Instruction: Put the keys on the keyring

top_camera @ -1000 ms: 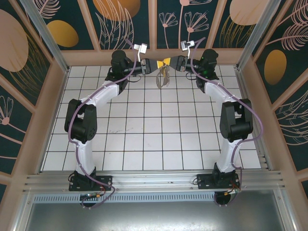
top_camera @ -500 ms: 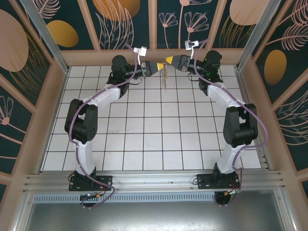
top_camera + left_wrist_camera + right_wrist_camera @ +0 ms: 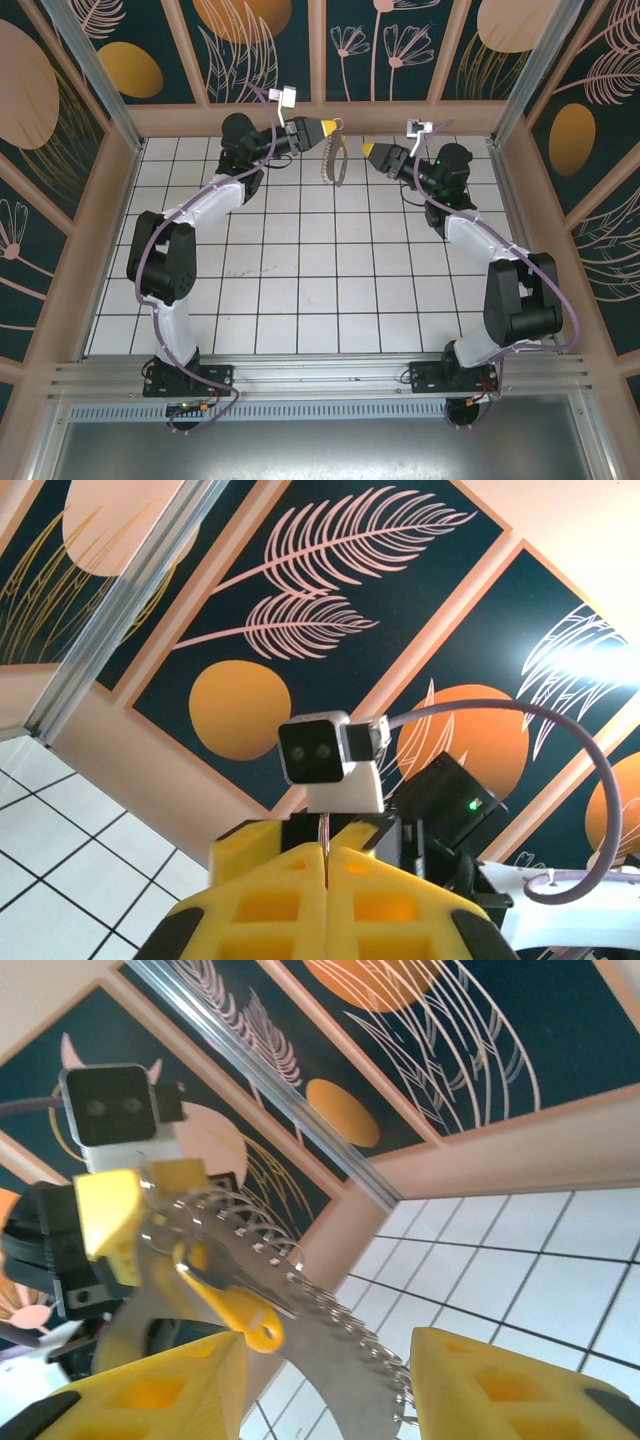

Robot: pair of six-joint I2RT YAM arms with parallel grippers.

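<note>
1. A white tiled table [image 3: 300, 290] with black grid lines fills the floor of a cell walled with dark panels of orange discs and pale leaves.
2. The left arm [image 3: 200, 215] and the right arm [image 3: 480, 240] rise from the near edge and bend inward, their wrists facing each other above the far rows of tiles.
3. The left gripper [image 3: 322, 129] is raised near the back wall. Its yellow jaws are pressed together on the top of the keyring, with a thin sliver of metal showing in the seam in the left wrist view.
4. The right gripper [image 3: 369, 148] points at the left one from near by, apart from the load, its jaws standing wide.
5. The keyring [image 3: 332, 160], a grey metal loop edged with a row of small wire rings, hangs in the air from the left jaws, well above the tiles.
6. The key [image 3: 235, 1305], a small yellow piece, lies against the loop just below the left fingers; whether it is threaded on cannot be told.
</note>
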